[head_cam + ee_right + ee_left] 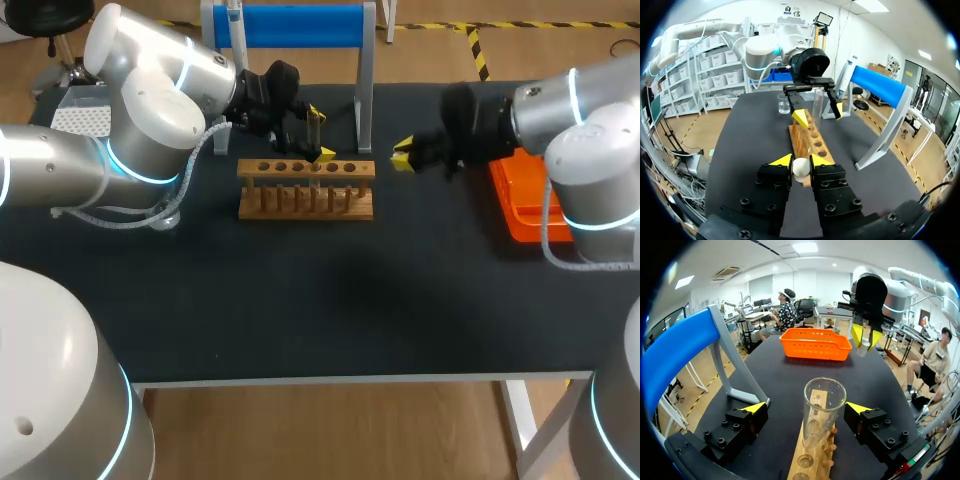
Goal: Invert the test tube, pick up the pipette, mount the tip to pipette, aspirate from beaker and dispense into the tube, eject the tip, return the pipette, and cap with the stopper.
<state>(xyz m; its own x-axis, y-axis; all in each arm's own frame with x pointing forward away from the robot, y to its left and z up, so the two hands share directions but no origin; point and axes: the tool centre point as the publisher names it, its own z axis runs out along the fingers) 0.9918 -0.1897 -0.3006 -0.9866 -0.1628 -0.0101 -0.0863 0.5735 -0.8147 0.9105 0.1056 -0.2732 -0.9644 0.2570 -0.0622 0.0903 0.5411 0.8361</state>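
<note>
A clear test tube [823,407] stands upright, mouth up, in the wooden rack [306,190]. My left gripper [807,408] is open around the tube, its fingers on either side without touching; in the head view the left gripper [321,134] is over the rack's back edge. Just right of the rack, my right gripper [800,161] is shut on a small white stopper [801,169]; the head view shows that gripper [403,155] level with the rack. The pipette [847,75] hangs on the blue stand [300,25]. A beaker [784,104] stands beyond the rack's far end.
An orange basket [525,200] lies on the table's right side, under my right arm. The blue stand's grey legs [365,100] come down just behind the rack. The black table [320,300] stretches to its front edge below the rack.
</note>
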